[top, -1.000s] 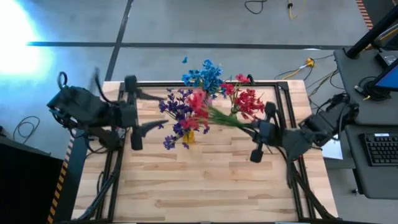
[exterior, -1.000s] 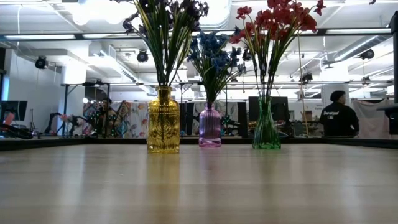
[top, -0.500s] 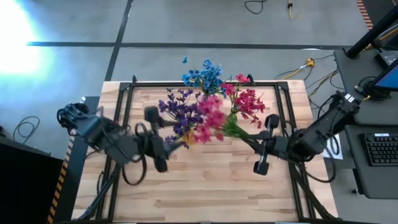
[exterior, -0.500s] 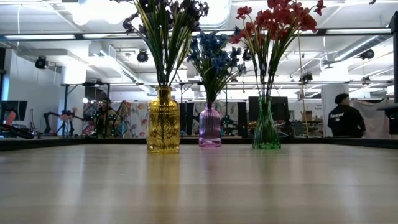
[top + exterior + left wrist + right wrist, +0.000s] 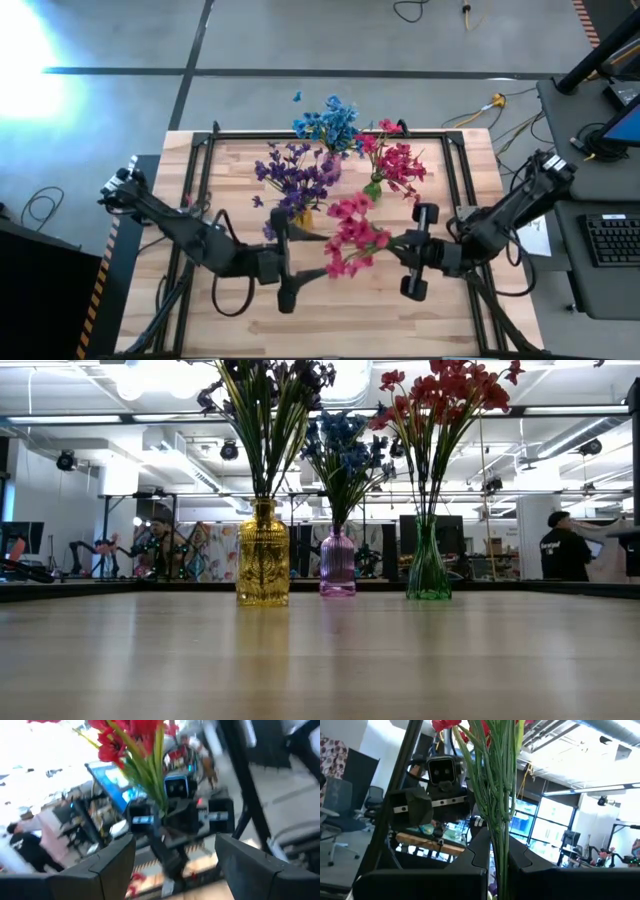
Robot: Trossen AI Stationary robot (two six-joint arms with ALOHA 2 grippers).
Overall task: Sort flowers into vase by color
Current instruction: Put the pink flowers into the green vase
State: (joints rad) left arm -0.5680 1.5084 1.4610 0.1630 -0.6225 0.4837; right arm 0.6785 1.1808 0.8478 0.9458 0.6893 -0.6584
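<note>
My right gripper (image 5: 397, 245) is over the table's middle right, shut on a bunch of red-pink flowers (image 5: 350, 238) with green stems (image 5: 500, 810). My left gripper (image 5: 303, 264) faces it from the left, open, with the blooms between the two; its wrist view shows the right gripper (image 5: 175, 815) and the bunch (image 5: 125, 740) ahead of its fingers (image 5: 115, 865). Along the far side stand a yellow vase (image 5: 263, 555) with purple flowers (image 5: 295, 175), a purple vase (image 5: 337, 563) with blue flowers (image 5: 328, 122) and a green vase (image 5: 428, 565) with red flowers (image 5: 400, 162). My right gripper pinches several green stems near their lower ends (image 5: 499, 862) between its two fingers (image 5: 475, 857). The fingers come level from the table's right side and lie across the stems. The bunch is lifted clear of the table, blooms up and leaning toward the left arm.
The three vases stand in a row near the table's far edge, their flowers spreading wide above them. Bare wooden tabletop (image 5: 330, 320) lies toward the near edge. A black frame (image 5: 200, 150) rims the table. People show in the room behind (image 5: 563, 550).
My right gripper has carried the red-pink bunch from above the vases toward the near edge, out over the table's middle. My left arm has swung from the far left of the table toward the right and near, and now faces the right gripper.
</note>
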